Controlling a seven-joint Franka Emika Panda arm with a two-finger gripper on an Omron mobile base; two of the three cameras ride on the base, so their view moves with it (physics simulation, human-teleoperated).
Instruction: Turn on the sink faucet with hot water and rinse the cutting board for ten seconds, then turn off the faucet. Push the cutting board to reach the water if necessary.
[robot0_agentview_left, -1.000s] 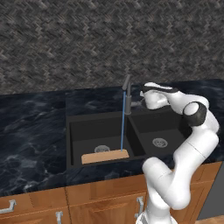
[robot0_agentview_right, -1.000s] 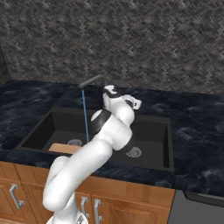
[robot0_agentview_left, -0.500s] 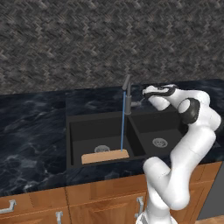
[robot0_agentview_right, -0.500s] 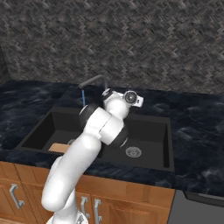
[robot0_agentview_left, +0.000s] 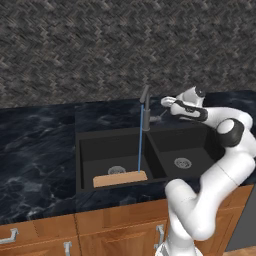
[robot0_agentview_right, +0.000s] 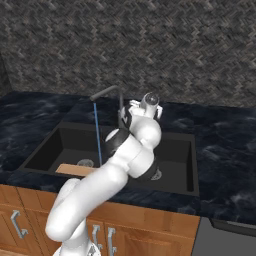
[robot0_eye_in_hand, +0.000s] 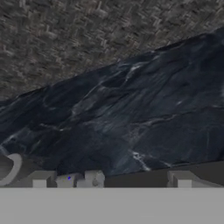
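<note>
Water (robot0_agentview_left: 140, 145) runs onto cutting board (robot0_agentview_left: 120, 178), lower left of sink (robot0_agentview_left: 200, 145). Gripper (robot0_agentview_left: 169, 102) has swung right of faucet (robot0_agentview_left: 145, 107) (lever side); aperture unclear. Shutoff likely next.

Both base views share the sink (robot0_agentview_left: 80, 150) from the front — hand view skims the countertop (robot0_eye_in_hand: 144, 113).

The slim dark gray metal faucet (robot0_agentview_left: 145, 107) is standing at the back rim of the matte black double-basin sink (robot0_agentview_left: 195, 145). A thin light-blue water stream (robot0_agentview_left: 140, 140) is crossing the larger basin, landing on the flat tan wooden cutting board (robot0_agentview_left: 120, 178). The smaller basin is lying open.
</note>
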